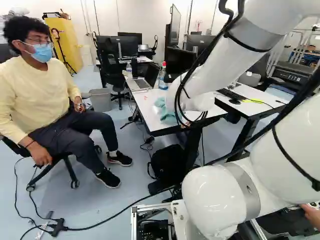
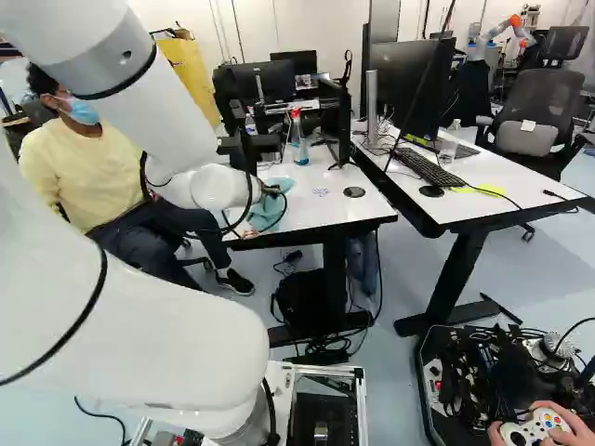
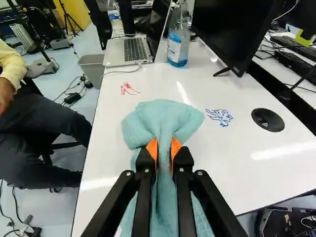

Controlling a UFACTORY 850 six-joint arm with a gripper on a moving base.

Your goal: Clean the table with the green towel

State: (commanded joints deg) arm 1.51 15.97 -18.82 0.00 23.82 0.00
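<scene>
Print shows in a few spots. The bottle (image 3: 178, 34) on the white surface (image 3: 113, 128) carries a blue and white label (image 3: 174, 48), and there is small pale lettering on the lower edge of the black monitor (image 3: 232, 29). Large pale letters mark a dark case (image 1: 287, 76) at the right of the left base view. On the surface, the wrist view shows a red line drawing (image 3: 129, 90) ahead of the gripper (image 2: 271, 190), and a blue drawing (image 3: 219, 116) between the green towel (image 3: 165, 116) and the round black disc (image 3: 267, 120).

The jaws are clenched on the towel, a gathered fold pinched between the orange pads (image 3: 152, 149). The towel lies bunched on the surface, spreading ahead of the jaws and trailing back under them. It appears right of centre in the left base view and left of centre in the right base view.

The red cap (image 2: 296, 113) of the bottle shows in both base views but not in the wrist view. The open laptop (image 1: 137, 83) and the grey bin (image 1: 101, 100) can be made out in the left base and wrist views. Only the right base view has another robot (image 2: 502, 32), upper right, and a white game controller (image 2: 535, 429), lower right.
</scene>
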